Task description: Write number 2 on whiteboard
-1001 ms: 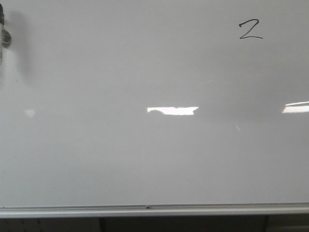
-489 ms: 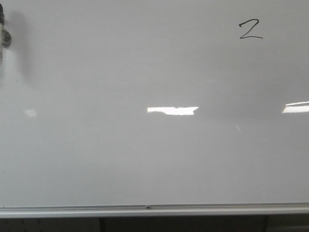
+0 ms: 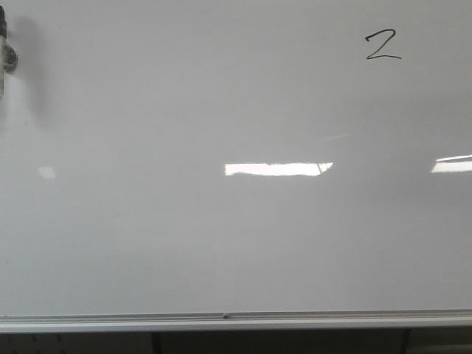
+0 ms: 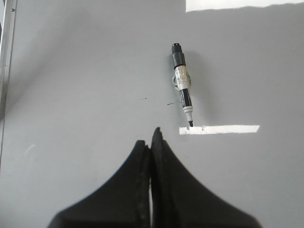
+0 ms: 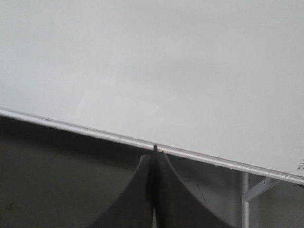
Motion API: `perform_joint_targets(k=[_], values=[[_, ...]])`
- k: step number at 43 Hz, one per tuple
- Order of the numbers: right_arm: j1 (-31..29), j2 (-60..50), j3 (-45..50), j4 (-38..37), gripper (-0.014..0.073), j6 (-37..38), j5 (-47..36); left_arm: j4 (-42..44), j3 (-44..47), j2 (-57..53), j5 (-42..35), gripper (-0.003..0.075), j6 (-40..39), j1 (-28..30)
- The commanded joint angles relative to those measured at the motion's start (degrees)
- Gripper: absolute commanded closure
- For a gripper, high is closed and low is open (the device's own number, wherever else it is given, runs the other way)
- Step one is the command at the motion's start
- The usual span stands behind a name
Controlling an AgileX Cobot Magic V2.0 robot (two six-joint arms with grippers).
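Marker: lying flat on the whiteboard (image 3: 184, 243), the marker (image 4: 182, 85) is showing a black cap end, a labelled barrel and a bare tip, at about one o'clock from my left gripper (image 4: 152, 142).
Left gripper: I am keeping its fingers pressed together, holding nothing.
Number 2: the number 2 (image 3: 383, 45) is sitting at about two o'clock on the board, thin and black, curved top, flat base.
Right gripper: my right gripper (image 5: 155, 156) is sitting closed and empty, over the silver rail (image 5: 95, 130).
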Motion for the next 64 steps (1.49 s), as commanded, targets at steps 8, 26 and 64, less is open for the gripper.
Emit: perform_joint_targets(k=[8,26,64], values=[[-10.5,-10.7,14.0,2.3,0.0673,-3.0,-23.2,-0.4,2.0,-1.6,-4.6,0.0741,-0.3,-0.3],[-14.3,-18.5,34.1,2.3,0.0673,-2.5,-49.3,-0.4,2.0,-1.6,-4.6,0.0741,-0.3,-0.3],[-14.2,-18.5,36.1,2.3,0.0673,-2.5,-53.8,-0.4,2.0,-1.6,-4.6,0.0741,-0.3,-0.3]])
